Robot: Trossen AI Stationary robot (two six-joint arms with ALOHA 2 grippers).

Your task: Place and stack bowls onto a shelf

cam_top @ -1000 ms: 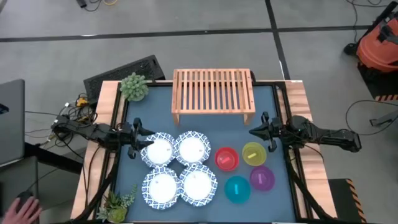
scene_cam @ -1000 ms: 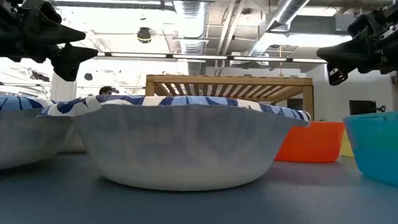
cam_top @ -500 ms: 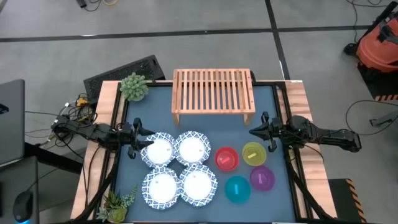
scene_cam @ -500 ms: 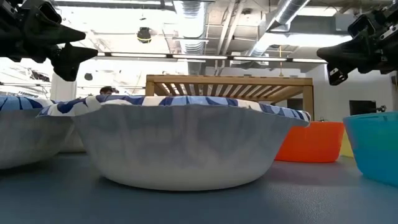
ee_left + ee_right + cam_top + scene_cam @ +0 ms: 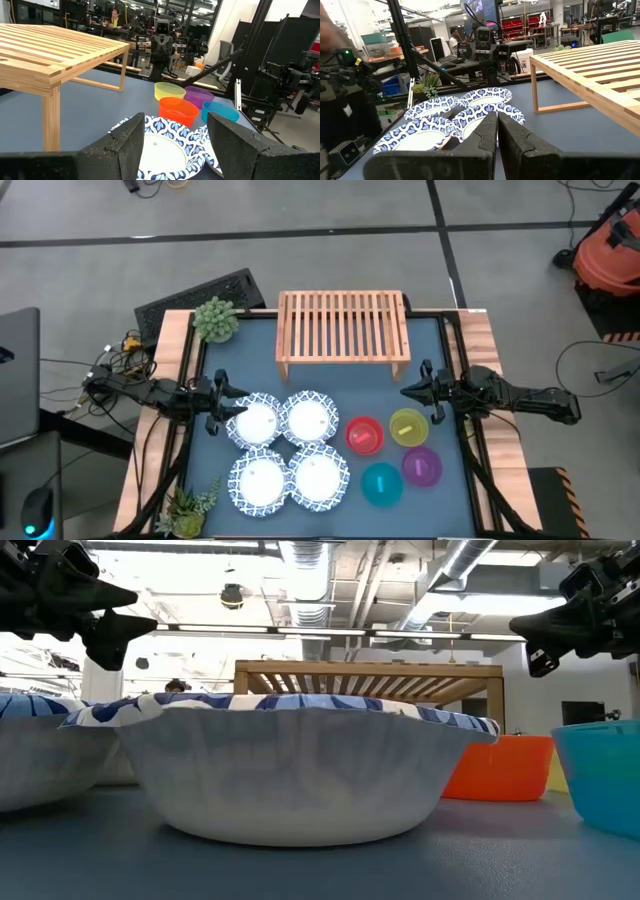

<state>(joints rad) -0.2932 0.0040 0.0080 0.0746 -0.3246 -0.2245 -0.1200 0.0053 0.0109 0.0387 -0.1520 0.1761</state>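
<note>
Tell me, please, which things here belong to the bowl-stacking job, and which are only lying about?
Belong to the job:
- four white bowls with blue patterned rims
- small plastic bowls: red, yellow, purple, teal
- light-wood slatted shelf

Only lying about:
- green potted plant
- spiky green plant
- dark keyboard

Low view: the nearest patterned bowl (image 5: 290, 765) fills the frame and blocks most of the shelf (image 5: 370, 680), leaving just its slatted top showing. The teal bowl (image 5: 603, 775) is cut off at the right edge, and the red bowl (image 5: 500, 768) peeks out half-hidden behind the patterned bowl's rim.
</note>
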